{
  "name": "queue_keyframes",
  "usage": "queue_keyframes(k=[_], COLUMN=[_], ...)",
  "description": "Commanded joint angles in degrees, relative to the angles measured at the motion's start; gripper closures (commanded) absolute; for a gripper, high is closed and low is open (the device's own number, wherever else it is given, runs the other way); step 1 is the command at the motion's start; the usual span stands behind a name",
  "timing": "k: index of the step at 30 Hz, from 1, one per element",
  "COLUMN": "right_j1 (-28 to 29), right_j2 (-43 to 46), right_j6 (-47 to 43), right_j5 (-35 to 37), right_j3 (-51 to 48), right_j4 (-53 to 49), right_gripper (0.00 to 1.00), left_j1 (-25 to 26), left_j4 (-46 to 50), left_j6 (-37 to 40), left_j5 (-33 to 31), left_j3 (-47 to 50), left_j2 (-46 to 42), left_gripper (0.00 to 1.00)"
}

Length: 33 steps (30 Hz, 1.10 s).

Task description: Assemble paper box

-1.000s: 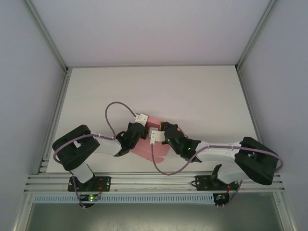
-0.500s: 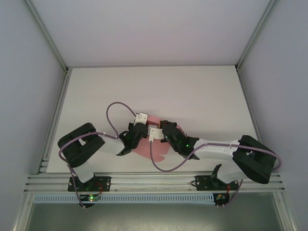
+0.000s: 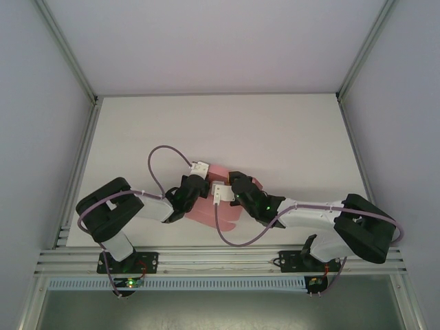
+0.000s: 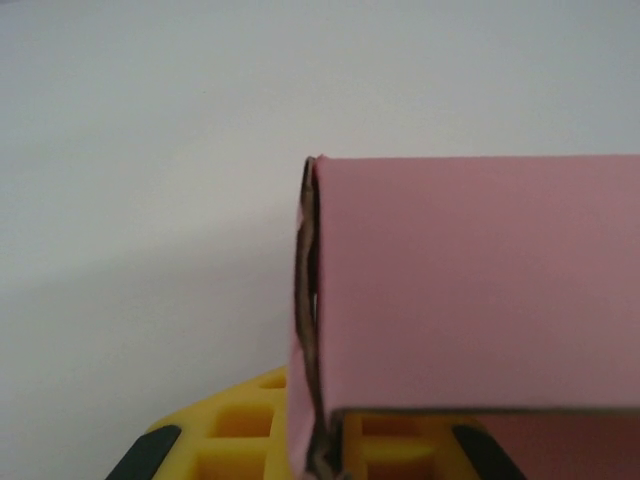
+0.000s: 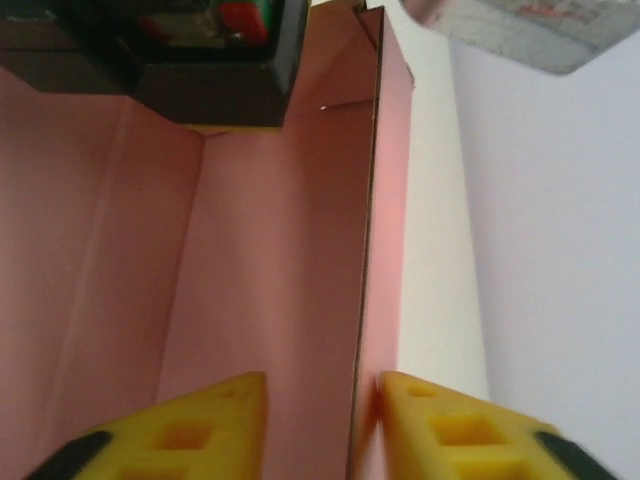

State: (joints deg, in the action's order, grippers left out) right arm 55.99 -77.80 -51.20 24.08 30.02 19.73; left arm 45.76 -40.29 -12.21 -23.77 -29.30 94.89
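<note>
- Table point(image 3: 275, 130): a white surface seen from above, enclosed by pale panels and metal rails. Both arms reach inward over its near middle.
- Right arm point(image 3: 357, 230): black and white, bent from its base at the lower right toward the centre. A purple cable point(image 3: 237, 242) loops below its forearm.
- Left arm point(image 3: 110, 213): bent in the same way from the lower left. A second purple cable point(image 3: 157, 159) arches above its wrist.
- Paper box point(image 3: 206, 214): pink thin cardboard, lying on the table between and beneath the two wrists, near the front centre. The left wrist view shows one flat pink panel folded up, with a raw brown edge at its left corner. The right wrist view shows creased inner panels and one upright wall seen edge-on.
- Left gripper point(image 4: 318, 450): its yellow fingers point(image 4: 230, 435) are clamped on the lower corner of the box wall, grasping the cardboard.
- Right gripper point(image 5: 322, 400): its yellow fingers point(image 5: 190, 435) stand apart, released, one on each side of the upright wall. The wall's edge lies against the right-hand finger.
</note>
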Motion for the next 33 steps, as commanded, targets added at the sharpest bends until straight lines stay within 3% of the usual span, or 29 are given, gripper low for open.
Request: queue_keyframes(k=[1,3,4,5,10,15,19,22,28,33], right_j1=[-0.17,-0.18,-0.23,-0.18,-0.15,-1.25,-3.81,-7.31,-12.72,-14.19], right_j2=[2.9,4.99,6.19,7.6,18.18,31.56,37.0,37.27,29.3,23.74], right_j6=[0.64,0.74,0.74,0.87,5.15,15.79,26.97,36.13,43.48,44.35], right_j5=[-3.03,-4.47,-5.24,-5.87,-9.01,-11.28,-5.3,-0.26,-4.66,-8.08], right_j3=[1.67,2.3,2.43,2.41,0.72,-1.37,-0.38,2.12,7.39,9.38], right_j4=[-6.03,-7.21,-7.78,-7.87,-6.28,-3.34,-2.53,-5.22,-13.15,-15.26], right_gripper=[0.54,0.39,0.16,0.02,0.02,0.02,0.02,0.02,0.02,0.02], left_j1=[-1.37,-1.39,-1.35,-1.38,-1.28,-1.28,-1.28,-1.36,-1.3,-1.28], left_j4=[1.72,1.8,2.03,2.59,7.38,13.14,15.88,18.94,21.09,22.66], left_j6=[0.39,-0.27,-0.42,-0.66,-3.13,-7.82,-10.99,-12.5,-14.98,-16.32], left_j5=[-1.73,-2.0,-2.26,-2.5,-5.52,-7.41,-7.68,-7.84,-6.69,-6.94], left_j3=[0.55,0.73,0.69,0.73,0.8,2.23,3.98,4.2,5.04,5.03], left_j2=[-3.31,-5.33,-6.28,-7.4,-12.6,-17.8,-21.8,-24.34,-26.58,-27.11], left_gripper=[0.98,1.0,1.0,1.0,1.0,1.0,1.0,1.0,1.0,1.0])
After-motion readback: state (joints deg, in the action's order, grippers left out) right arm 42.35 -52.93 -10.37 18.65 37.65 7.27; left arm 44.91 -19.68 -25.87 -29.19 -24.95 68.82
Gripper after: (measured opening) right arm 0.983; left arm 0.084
